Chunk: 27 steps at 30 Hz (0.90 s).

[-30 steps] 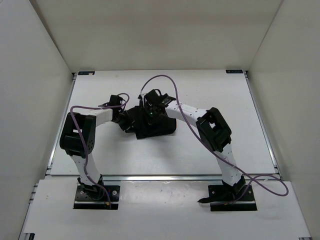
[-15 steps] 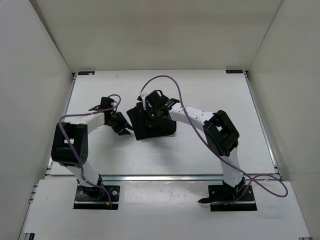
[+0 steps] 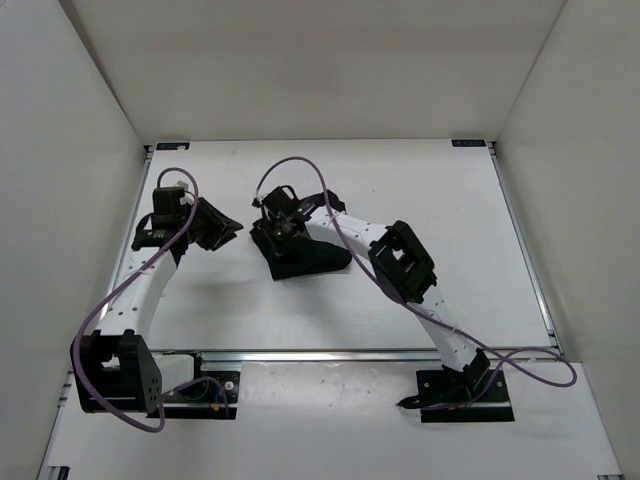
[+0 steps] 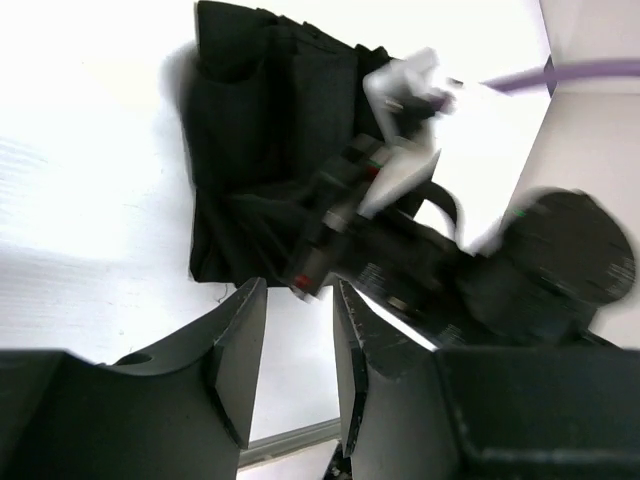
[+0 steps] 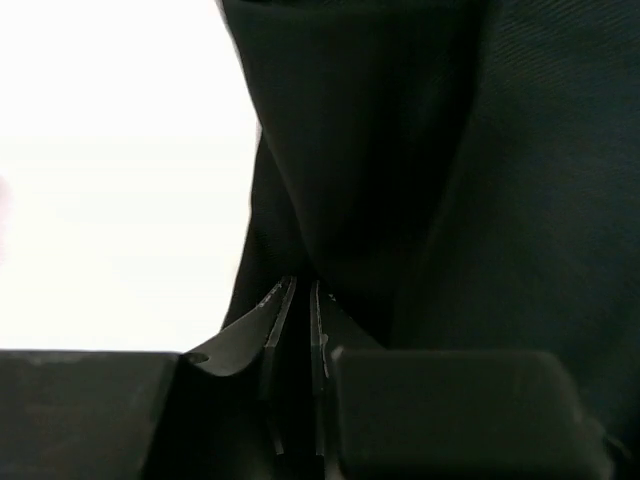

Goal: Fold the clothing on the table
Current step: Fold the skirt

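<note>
One bunched piece of black clothing lies near the middle of the tabletop, the right pincer pinched tight on a fold at its far-left part, while the left pincer hangs nearby toward the left edge, jaws parted, holding nothing.

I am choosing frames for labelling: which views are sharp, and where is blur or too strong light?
Top external view: sharp, evenly lit. Left wrist view: the right arm is motion-blurred, the table washed out. Right wrist view: the clothing is dark with little detail, table blown white.
</note>
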{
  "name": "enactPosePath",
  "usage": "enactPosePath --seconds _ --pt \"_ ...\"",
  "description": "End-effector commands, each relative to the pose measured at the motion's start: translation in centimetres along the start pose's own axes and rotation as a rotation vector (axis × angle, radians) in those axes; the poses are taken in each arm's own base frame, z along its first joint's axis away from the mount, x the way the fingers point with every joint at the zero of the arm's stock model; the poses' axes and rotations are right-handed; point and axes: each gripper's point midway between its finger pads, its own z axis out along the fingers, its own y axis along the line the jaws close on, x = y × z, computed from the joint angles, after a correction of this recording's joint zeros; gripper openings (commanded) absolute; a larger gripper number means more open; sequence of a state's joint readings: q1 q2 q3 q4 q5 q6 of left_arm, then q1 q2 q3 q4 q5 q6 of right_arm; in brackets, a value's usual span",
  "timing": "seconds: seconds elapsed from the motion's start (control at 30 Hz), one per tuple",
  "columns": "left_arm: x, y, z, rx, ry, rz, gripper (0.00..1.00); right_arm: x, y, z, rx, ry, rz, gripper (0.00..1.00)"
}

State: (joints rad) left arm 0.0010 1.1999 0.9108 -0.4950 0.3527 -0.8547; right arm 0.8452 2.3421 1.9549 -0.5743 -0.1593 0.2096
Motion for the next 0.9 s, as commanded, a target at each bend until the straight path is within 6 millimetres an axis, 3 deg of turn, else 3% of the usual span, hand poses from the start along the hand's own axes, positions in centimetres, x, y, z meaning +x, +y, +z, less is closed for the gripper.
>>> enactPosePath --seconds 0.0,0.13,0.17,0.23,0.3,0.33,0.37,0.4,0.47,0.5,0.53,0.57,0.6,0.73,0.77,0.87 --pt "-1.2 -0.4 -0.8 0.016 -0.031 -0.029 0.43 -0.9 0.2 -0.2 0.052 0.007 -0.027 0.09" --pt "-2.5 -1.1 -1.9 0.043 -0.066 -0.031 0.44 -3.6 0.3 -3.2 0.137 -0.033 -0.043 0.11" --pt "-2.8 -1.7 -2.2 0.052 -0.067 -0.027 0.44 -5.3 -0.7 -5.1 0.186 -0.084 -0.027 0.12" --pt "-3.9 -2.0 -2.8 0.052 -0.091 -0.013 0.45 -7.8 -0.6 -9.1 0.205 -0.174 -0.029 0.20" --pt "-4.2 -2.4 -3.3 0.054 -0.091 0.001 0.46 -9.4 -0.8 -13.7 0.199 -0.262 -0.009 0.78" --pt "-4.0 -2.4 -3.3 0.055 -0.086 0.014 0.46 -9.9 -1.3 -14.8 0.169 -0.285 0.032 0.84" --pt "-3.9 -2.4 -3.3 0.053 -0.082 0.022 0.47 -9.4 -1.8 -16.2 0.153 -0.301 0.093 0.96" --pt "-3.9 -2.0 -3.3 0.038 -0.081 0.020 0.48 -8.6 -2.4 -17.5 0.083 -0.296 0.129 1.00" --pt "-3.4 -2.0 -3.3 0.040 -0.066 0.051 0.48 -7.5 -3.8 -19.2 0.018 -0.316 0.181 0.99" --pt "-2.9 -1.6 -3.2 0.026 -0.053 0.052 0.48 -5.5 -5.3 -18.8 0.005 -0.278 0.222 0.99" --pt "-2.8 -1.0 -3.1 0.014 -0.048 0.055 0.48 -6.0 -6.5 -21.1 0.028 -0.335 0.261 0.99" --pt "-2.2 -1.2 -3.1 0.025 -0.031 0.071 0.48 -4.7 -8.0 -22.3 0.052 -0.341 0.310 0.99" --pt "-2.1 -0.4 -2.9 0.005 -0.027 0.062 0.48 -3.5 -7.6 -23.3 0.033 -0.334 0.317 0.99" --pt "-1.0 0.0 -2.5 0.007 -0.002 0.068 0.48 -1.7 -10.3 -27.3 -0.009 -0.441 0.376 0.91" --pt "-0.9 -0.3 -2.5 0.015 0.000 0.068 0.49 -1.5 -10.5 -28.6 -0.036 -0.484 0.385 0.85" --pt "-0.4 -0.6 -2.3 0.023 0.014 0.073 0.49 -0.8 -11.8 -29.3 0.040 -0.479 0.368 0.89"
